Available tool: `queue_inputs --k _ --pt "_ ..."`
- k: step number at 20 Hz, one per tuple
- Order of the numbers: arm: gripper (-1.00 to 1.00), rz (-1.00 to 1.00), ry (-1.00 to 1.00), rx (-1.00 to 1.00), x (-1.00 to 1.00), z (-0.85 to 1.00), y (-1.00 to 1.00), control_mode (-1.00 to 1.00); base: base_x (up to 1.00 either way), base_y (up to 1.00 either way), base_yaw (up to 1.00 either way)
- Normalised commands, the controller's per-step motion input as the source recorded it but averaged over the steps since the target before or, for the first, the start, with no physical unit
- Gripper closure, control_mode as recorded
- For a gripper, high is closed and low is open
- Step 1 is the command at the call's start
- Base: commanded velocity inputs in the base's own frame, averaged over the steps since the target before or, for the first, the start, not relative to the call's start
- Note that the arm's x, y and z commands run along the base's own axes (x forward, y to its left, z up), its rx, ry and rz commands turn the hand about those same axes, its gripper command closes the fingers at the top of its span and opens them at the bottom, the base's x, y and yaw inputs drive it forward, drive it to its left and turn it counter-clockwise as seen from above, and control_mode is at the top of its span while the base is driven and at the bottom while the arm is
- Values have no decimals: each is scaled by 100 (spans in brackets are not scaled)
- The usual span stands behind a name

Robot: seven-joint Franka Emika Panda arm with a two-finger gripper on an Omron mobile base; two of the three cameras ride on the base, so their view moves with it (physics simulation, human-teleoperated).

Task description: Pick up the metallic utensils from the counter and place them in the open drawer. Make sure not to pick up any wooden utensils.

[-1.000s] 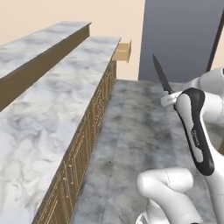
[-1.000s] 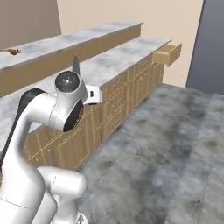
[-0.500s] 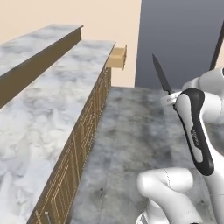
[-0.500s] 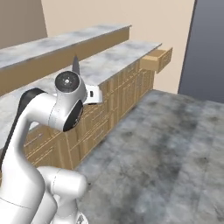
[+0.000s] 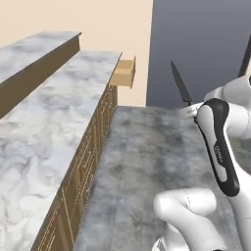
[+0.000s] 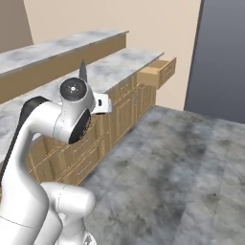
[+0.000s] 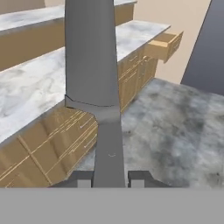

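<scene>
— What's the tool (image 7: 111,177) doing?

— I see it clamped on the handle of the dark pointed-blade knife (image 5: 181,83), blade up, out over the grey floor (image 6: 182,167) and apart from the table.

— And the drawer?

— The shallow light-tan wooden drawer (image 6: 157,73) sticks out open at the far end of the long white-grey marble table (image 5: 59,112), well away from the knife. In the hand view it sits far right.

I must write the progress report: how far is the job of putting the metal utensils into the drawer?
Done: the knife is off the counter. In hand: the gripper holds it by the handle, blade up. Left: carry it to the open drawer ahead and put it in.
</scene>
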Motion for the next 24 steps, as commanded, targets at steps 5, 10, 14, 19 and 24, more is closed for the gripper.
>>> queue_inputs --k 5,10,14,19,24 --pt "100 0 0 0 0 0 0 100 100 -4 -2" --pt "100 0 0 0 0 0 0 100 100 -6 0" --pt "100 0 0 0 0 0 0 100 100 0 0" --pt "100 0 0 0 0 0 0 100 100 -1 0" --pt "100 0 0 0 0 0 0 100 100 0 0"
